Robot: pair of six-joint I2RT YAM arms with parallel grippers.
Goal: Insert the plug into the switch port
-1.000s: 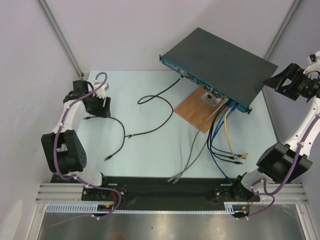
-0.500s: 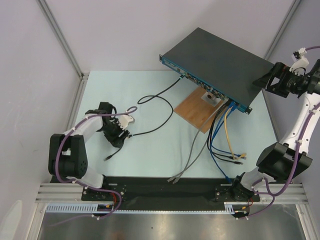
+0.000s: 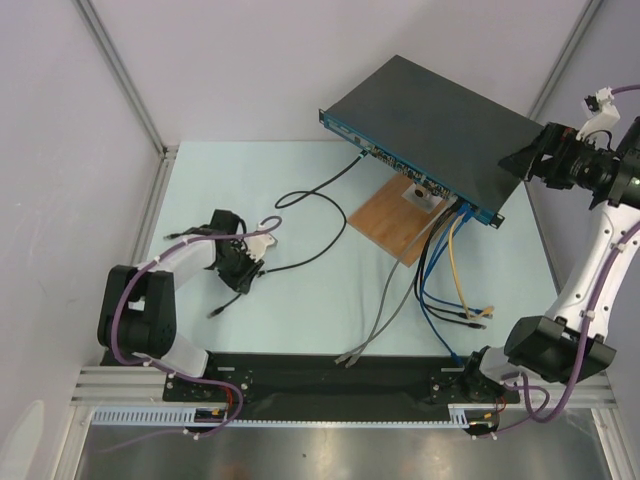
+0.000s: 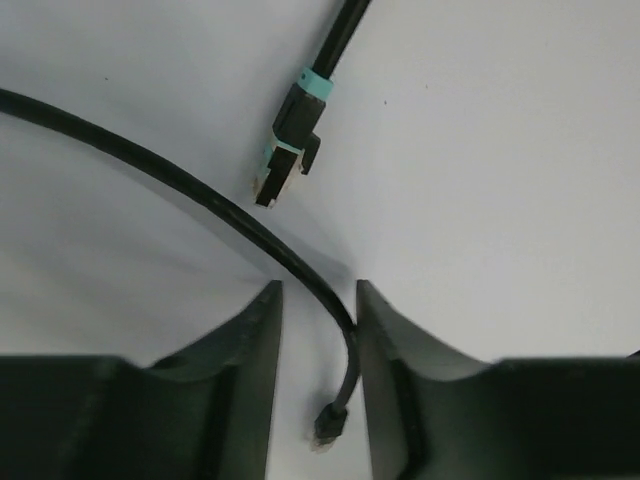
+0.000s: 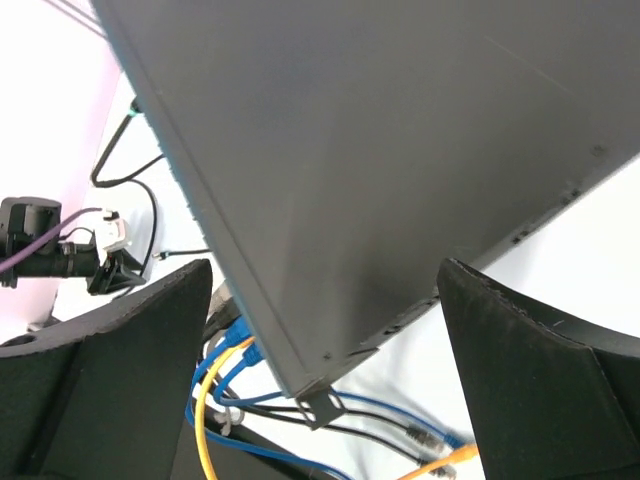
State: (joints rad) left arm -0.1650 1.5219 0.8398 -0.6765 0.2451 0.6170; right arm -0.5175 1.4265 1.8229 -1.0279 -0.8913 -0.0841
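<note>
Left pincer [image 4: 318,290], jaws apart, straddles a thin black cable [image 4: 200,195] on the pale desk [image 4: 500,150] (teal-collared black plug [image 4: 292,135] just ahead); centre it before closing, so nothing slips.

Switch [image 3: 440,120]: matt black metal top. Board [image 3: 385,225]: smooth brown wood. Plug [image 4: 290,135]: black plastic, teal collar. Cable [image 4: 180,190]: smooth black sheath.

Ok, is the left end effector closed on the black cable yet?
Not yet: open. The left end effector straddles the black cable, with bare table showing beside it between the fingers.
</note>
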